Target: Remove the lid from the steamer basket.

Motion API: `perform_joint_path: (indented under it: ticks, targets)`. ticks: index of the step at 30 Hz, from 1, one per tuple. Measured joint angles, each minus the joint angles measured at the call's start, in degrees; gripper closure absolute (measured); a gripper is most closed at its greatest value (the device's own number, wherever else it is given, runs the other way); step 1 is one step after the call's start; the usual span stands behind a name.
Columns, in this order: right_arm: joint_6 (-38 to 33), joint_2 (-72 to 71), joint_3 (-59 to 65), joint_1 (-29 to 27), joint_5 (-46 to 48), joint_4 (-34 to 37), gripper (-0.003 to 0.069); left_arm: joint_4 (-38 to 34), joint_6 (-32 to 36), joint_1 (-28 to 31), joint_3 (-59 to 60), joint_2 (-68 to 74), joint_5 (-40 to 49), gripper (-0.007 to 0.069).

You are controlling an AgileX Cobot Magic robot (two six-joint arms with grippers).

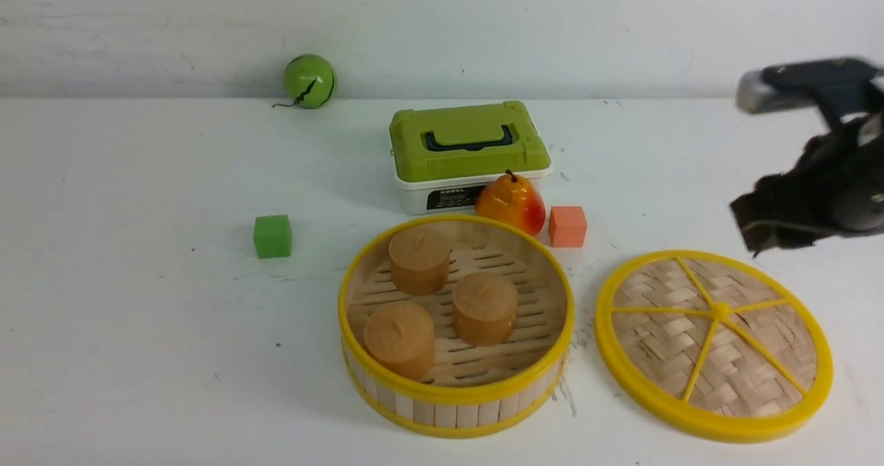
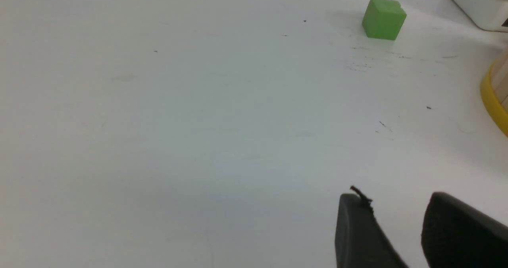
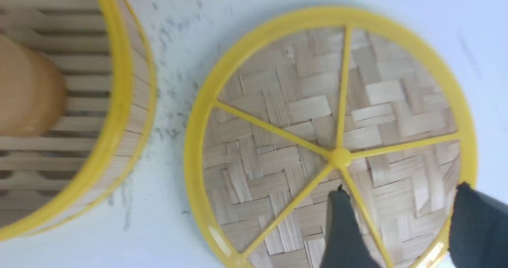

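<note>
The lid (image 1: 715, 345), a woven bamboo disc with a yellow rim and spokes, lies flat on the table to the right of the steamer basket (image 1: 456, 393), apart from it. The basket stands uncovered with three brown cylinders (image 1: 418, 259) on its slatted floor. My right gripper (image 1: 760, 228) hovers above the lid's far right side, blurred. In the right wrist view this gripper (image 3: 399, 190) is open over the lid (image 3: 278, 113), one finger near the hub and one at the rim, with nothing between them. My left gripper (image 2: 395, 198) is open over bare table, left of the basket (image 2: 492, 101).
Behind the basket stand a white box with an olive-green top (image 1: 469, 152), a pear (image 1: 511, 204) and an orange cube (image 1: 568, 226). A green cube (image 1: 272, 236) sits to the left, and a green ball (image 1: 309, 81) rests at the back wall.
</note>
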Motion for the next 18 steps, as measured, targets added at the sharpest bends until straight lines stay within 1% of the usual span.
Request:
perform_joint_path:
  ticks: [2, 4, 5, 6, 7, 8, 9, 10, 11, 13, 18]
  targets:
    - [-1.49, -7.62, 3.49, 0.0, -2.34, 1.56, 0.0315, 0.0, 0.0, 0.0, 0.0, 0.0, 0.0, 0.0386]
    - [-3.47, -15.84, 8.3, 0.0, -5.26, 3.81, 0.0361, 0.0, 0.0, 0.0, 0.0, 0.0, 0.0, 0.0386]
    - [-4.6, -20.57, 11.43, 0.0, -7.04, 5.16, 0.0396, 0.0, 0.0, 0.0, 0.0, 0.0, 0.0, 0.0386]
    - [-4.96, -21.34, 12.48, 0.0, -7.35, 5.43, 0.0412, 0.0, 0.0, 0.0, 0.0, 0.0, 0.0, 0.0386]
    - [-6.28, -27.22, 16.04, 0.0, -9.45, 7.1, 0.0487, 0.0, 0.0, 0.0, 0.0, 0.0, 0.0, 0.0386]
    - [-7.05, -29.95, 18.39, 0.0, -10.45, 7.82, 0.053, 0.0, 0.0, 0.0, 0.0, 0.0, 0.0, 0.0386]
    - [-7.13, -31.23, 18.83, 0.0, -10.83, 8.14, 0.054, 0.0, 0.0, 0.0, 0.0, 0.0, 0.0, 0.0386]
    - [-7.54, -34.8, 21.6, 0.0, -11.96, 8.87, 0.0616, 0.0, 0.0, 0.0, 0.0, 0.0, 0.0, 0.0386]
    - [-7.74, -37.96, 23.25, 0.0, -12.91, 9.41, 0.0652, 0.0, 0.0, 0.0, 0.0, 0.0, 0.0, 0.0386]
    - [-8.08, -41.74, 25.86, 0.0, -14.49, 9.77, 0.0678, 0.0, 0.0, 0.0, 0.0, 0.0, 0.0, 0.0386]
    - [-8.12, -50.52, 29.59, 0.0, -14.91, 10.23, 0.068, 0.0, 0.0, 0.0, 0.0, 0.0, 0.0, 0.0386]
